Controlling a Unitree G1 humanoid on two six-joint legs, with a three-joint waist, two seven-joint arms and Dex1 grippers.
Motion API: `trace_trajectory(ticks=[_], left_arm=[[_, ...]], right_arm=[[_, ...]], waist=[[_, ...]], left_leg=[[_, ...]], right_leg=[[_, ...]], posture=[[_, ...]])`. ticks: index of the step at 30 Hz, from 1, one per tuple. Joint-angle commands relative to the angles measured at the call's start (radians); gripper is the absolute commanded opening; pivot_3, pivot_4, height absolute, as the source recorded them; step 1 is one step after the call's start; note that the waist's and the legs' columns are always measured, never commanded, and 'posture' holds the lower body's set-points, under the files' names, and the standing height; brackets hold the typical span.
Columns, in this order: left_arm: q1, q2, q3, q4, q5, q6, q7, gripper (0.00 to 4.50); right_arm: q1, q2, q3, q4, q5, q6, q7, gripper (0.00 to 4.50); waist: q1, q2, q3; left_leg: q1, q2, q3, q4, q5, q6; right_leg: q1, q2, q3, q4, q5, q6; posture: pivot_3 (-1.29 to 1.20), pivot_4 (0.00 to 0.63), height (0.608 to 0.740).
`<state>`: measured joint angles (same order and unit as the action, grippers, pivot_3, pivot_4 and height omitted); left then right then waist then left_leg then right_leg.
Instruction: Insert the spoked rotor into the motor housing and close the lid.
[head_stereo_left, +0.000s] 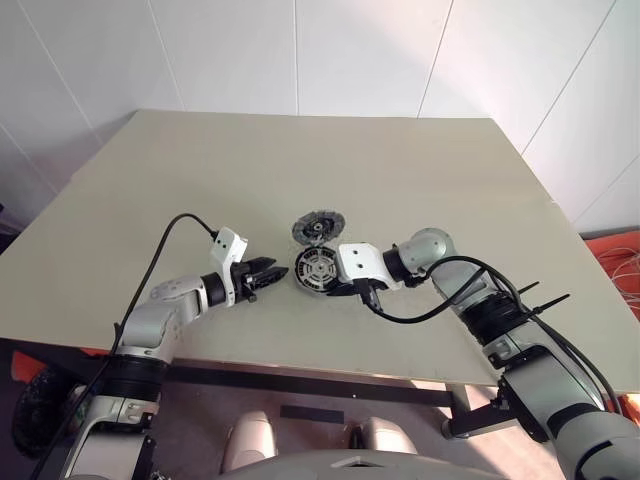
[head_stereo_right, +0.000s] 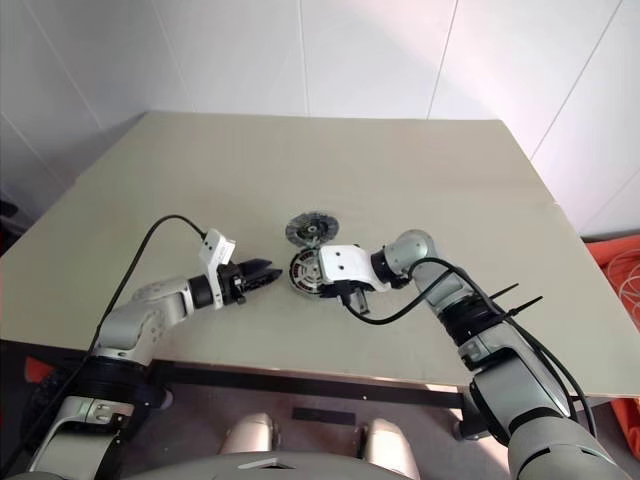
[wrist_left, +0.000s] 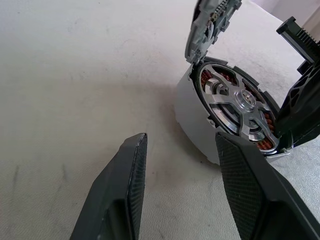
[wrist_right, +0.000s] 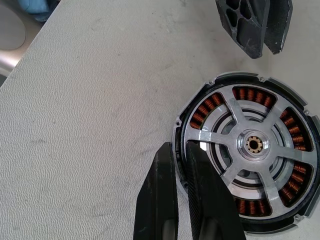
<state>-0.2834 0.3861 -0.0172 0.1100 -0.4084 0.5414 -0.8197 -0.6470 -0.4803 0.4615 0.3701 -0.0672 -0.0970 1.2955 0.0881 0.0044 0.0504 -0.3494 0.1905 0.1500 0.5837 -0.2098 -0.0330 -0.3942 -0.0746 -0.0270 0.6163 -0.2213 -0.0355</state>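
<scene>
The motor housing (wrist_right: 220, 79) lies on the table between my two grippers, its copper windings showing around the edge. The spoked rotor (wrist_right: 255, 145) sits inside it, pale spokes facing up. My right gripper (wrist_right: 178, 145) is shut on the housing's rim at its near right side, one finger outside the rim and one over the rotor. My left gripper (head_stereo_left: 266, 274) stands open just left of the housing (head_stereo_left: 318, 270), with nothing between its fingers. The lid (head_stereo_left: 318, 227), a grey ribbed disc, stands tilted up at the far rim of the housing.
The beige table (head_stereo_left: 300, 160) stretches wide beyond and to both sides of the parts. Its front edge (head_stereo_left: 300, 362) runs close under my arms. A black cable (head_stereo_left: 420, 312) loops from my right wrist over the tabletop.
</scene>
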Motion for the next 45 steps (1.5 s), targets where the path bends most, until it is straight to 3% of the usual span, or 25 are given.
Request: trace_trajectory(ticks=[1,9,24,28,34,42,45], left_arm=[[-0.006,-0.001,0.017,-0.032,-0.008,-0.021,0.005,2.3],[-0.002,-0.012,0.019,-0.033,-0.009,-0.02,0.019,2.3],[0.055,-0.094,0.012,-0.036,-0.007,-0.046,0.072,2.3],[0.074,-0.117,0.006,-0.04,-0.003,-0.055,0.084,2.3],[0.094,-0.131,0.009,-0.036,-0.002,-0.07,0.095,2.3],[0.101,-0.132,0.014,-0.019,-0.002,-0.086,0.099,2.3],[0.1,-0.129,0.017,-0.019,-0.002,-0.087,0.101,2.3]], right_arm=[[-0.011,-0.011,-0.019,-0.033,-0.008,-0.006,-0.014,0.01],[0.014,-0.068,-0.033,-0.089,-0.006,-0.013,0.003,0.01],[0.139,-0.356,-0.062,-0.359,0.014,0.102,0.121,0.01],[0.146,-0.389,-0.072,-0.433,0.008,0.276,0.105,0.01],[0.142,-0.35,-0.099,-0.585,0.1,0.717,0.05,0.01],[0.032,-0.231,-0.096,-0.606,0.186,1.172,-0.09,0.01],[0.008,-0.197,-0.095,-0.585,0.207,1.251,-0.146,0.01]], waist=[[0.0,0.0,0.0],[0.005,0.0,0.0],[0.01,-0.001,0.001],[0.01,0.0,0.001],[0.01,0.0,0.001],[0.009,0.0,0.001],[0.009,0.0,0.001]], left_leg=[[0.0,0.0,0.0,0.0,0.0,0.0],[-0.001,0.0,0.0,0.0,0.0,0.0],[-0.001,-0.001,0.0,0.0,-0.002,0.003],[0.0,-0.001,0.0,0.0,-0.002,0.003],[0.0,0.0,0.0,0.0,-0.002,0.003],[0.001,0.0,0.0,0.0,-0.001,0.002],[0.002,0.0,0.0,0.0,-0.001,0.001]], right_leg=[[0.0,0.0,0.0,0.0,0.0,0.0],[0.0,0.0,0.0,0.0,0.0,0.0],[0.003,-0.001,0.0,-0.005,0.0,0.0],[0.004,-0.001,0.0,-0.005,0.0,0.0],[0.004,0.0,0.0,-0.005,0.0,0.0],[0.004,0.0,0.0,-0.005,0.0,0.0],[0.004,0.0,0.0,-0.004,0.0,0.0]], posture=[[0.0,0.0,0.74],[0.0,0.0,0.74],[0.0,0.0,0.74],[0.0,0.0,0.74],[0.0,0.0,0.74],[0.0,0.0,0.74],[0.0,0.0,0.74]])
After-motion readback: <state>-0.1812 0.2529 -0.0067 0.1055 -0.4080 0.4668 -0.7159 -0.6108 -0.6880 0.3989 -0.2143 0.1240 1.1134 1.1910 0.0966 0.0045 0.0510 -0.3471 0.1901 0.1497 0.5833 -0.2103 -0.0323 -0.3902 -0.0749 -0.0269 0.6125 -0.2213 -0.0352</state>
